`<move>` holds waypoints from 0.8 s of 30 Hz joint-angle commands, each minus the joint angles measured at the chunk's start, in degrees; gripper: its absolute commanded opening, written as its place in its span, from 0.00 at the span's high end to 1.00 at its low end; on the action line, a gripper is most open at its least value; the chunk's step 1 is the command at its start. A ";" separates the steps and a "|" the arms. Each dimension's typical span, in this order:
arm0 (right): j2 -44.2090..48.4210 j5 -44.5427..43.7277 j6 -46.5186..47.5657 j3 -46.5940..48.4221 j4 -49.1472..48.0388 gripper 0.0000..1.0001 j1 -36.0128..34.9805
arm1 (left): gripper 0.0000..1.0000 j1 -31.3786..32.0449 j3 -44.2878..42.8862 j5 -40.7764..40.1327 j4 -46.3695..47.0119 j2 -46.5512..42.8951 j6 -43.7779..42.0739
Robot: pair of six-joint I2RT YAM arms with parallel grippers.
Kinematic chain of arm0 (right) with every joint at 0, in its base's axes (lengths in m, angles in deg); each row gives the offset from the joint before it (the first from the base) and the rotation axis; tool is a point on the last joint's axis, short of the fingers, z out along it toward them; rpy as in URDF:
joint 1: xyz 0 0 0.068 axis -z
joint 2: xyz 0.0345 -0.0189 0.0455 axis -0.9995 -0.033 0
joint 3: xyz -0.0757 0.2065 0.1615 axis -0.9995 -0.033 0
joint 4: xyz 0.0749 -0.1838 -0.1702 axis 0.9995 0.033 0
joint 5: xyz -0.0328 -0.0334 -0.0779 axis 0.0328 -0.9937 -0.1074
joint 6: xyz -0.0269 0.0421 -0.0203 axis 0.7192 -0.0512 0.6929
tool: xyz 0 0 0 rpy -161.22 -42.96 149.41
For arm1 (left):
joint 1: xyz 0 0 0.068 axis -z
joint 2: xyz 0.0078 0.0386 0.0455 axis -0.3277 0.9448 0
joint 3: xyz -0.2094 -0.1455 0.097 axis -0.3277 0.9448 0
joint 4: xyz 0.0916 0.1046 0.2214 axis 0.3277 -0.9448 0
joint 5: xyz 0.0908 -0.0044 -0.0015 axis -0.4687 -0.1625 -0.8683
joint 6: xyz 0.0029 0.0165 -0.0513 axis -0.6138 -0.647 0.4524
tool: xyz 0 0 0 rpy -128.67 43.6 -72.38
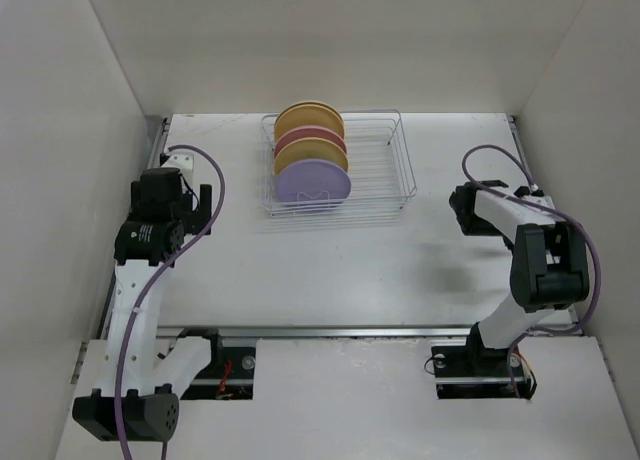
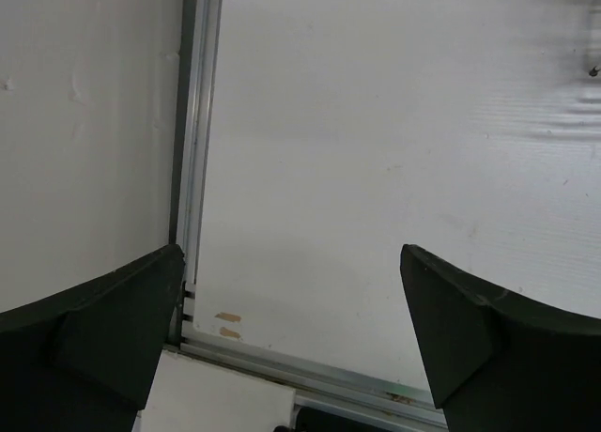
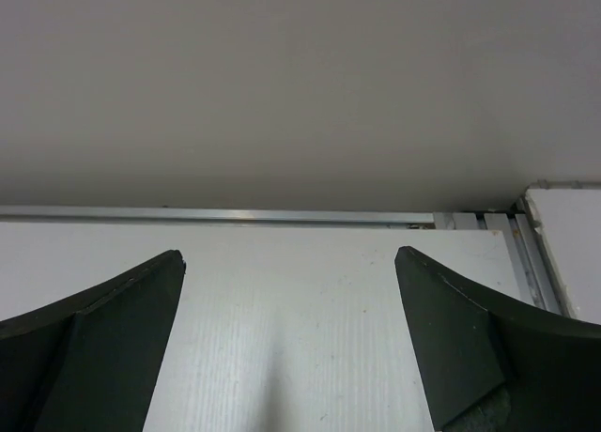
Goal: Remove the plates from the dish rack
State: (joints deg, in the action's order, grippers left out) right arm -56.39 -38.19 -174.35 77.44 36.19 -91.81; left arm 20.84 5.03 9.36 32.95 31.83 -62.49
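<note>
The dish rack of thin white wire stands at the back middle of the table. Several plates stand upright in its left half: a lavender one in front, then a yellow one, a pink one and a tan-yellow one at the back. My left gripper is open and empty, left of the rack; its wrist view shows bare table, rails and wall. My right gripper is open and empty, right of the rack, with only table and wall between its jaws.
White walls enclose the table on the left, back and right. An aluminium rail runs along the table's left edge and another along the foot of the wall. The rack's right half holds no plates.
</note>
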 commanded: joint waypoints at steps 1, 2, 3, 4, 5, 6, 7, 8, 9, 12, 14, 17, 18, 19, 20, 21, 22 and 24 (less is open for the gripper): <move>1.29 -10.47 6.48 5.89 3.12 0.00 -1.81 | 0.00 1.45 0.26 -2.29 1.62 -1.27 1.25; 0.68 -10.48 10.00 10.34 3.12 0.00 -2.79 | 0.00 1.45 -0.61 -2.29 0.93 -1.27 1.25; -0.02 -10.48 14.12 13.52 3.12 0.00 -3.84 | 0.00 1.45 -1.48 -0.81 -1.17 -1.27 0.56; -0.81 -10.48 23.04 17.03 3.12 0.00 -5.07 | 0.00 1.45 -2.36 2.34 -2.41 -1.27 -1.28; -1.60 -11.08 26.35 24.20 3.12 0.00 -7.61 | 0.00 1.45 -3.33 4.11 -3.73 -0.57 -1.90; -2.22 -10.31 28.81 27.84 3.12 0.00 -9.11 | 0.00 1.45 -5.86 6.22 -6.52 0.39 -2.95; -2.75 -9.26 32.93 31.44 3.12 0.00 -10.69 | 0.00 1.97 -7.11 8.85 -7.60 1.10 -4.70; -2.75 -8.03 34.71 34.87 3.12 0.00 -12.45 | 0.00 1.98 -8.60 12.44 -8.74 1.89 -5.85; -2.23 -7.06 36.47 40.56 3.12 0.00 -16.64 | 0.00 2.67 -12.61 13.96 -9.97 4.59 -7.08; -3.45 -6.53 53.20 52.25 -4.21 0.00 -26.39 | 0.00 2.68 -21.41 19.41 -17.87 14.76 -7.70; -4.86 0.02 90.96 55.12 -18.85 0.00 -29.86 | 0.00 2.68 -32.39 22.13 -25.25 21.55 -8.41; 5.39 47.26 111.53 43.56 -46.32 0.00 -32.07 | 0.00 2.68 -46.72 29.16 -32.71 34.48 -9.72; 8.12 54.93 110.76 40.39 -50.45 0.00 -32.07 | 0.00 2.68 -49.37 31.79 -33.27 37.03 -9.73; 10.41 69.01 111.28 35.22 -56.67 0.00 -32.07 | 0.00 2.68 -51.13 32.42 -33.27 40.97 -8.69; 13.04 76.11 113.02 33.35 -58.74 0.00 -31.54 | 0.00 2.68 -53.15 33.30 -31.62 42.57 -7.81; 13.07 88.63 117.65 32.20 -59.72 0.00 -31.54 | 0.01 2.68 -53.17 36.53 -30.47 44.94 -7.28; 11.76 92.75 119.70 32.18 -59.72 0.00 -32.06 | 0.01 2.68 -53.17 38.04 -28.98 46.01 -6.49; 8.78 97.17 121.56 33.49 -57.89 0.00 -32.07 | 0.04 3.29 -52.65 39.02 -23.38 48.20 -4.47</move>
State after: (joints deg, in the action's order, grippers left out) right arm -45.33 31.82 -66.24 110.58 -11.17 -123.59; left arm 23.40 -46.18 41.56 8.09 79.32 -69.16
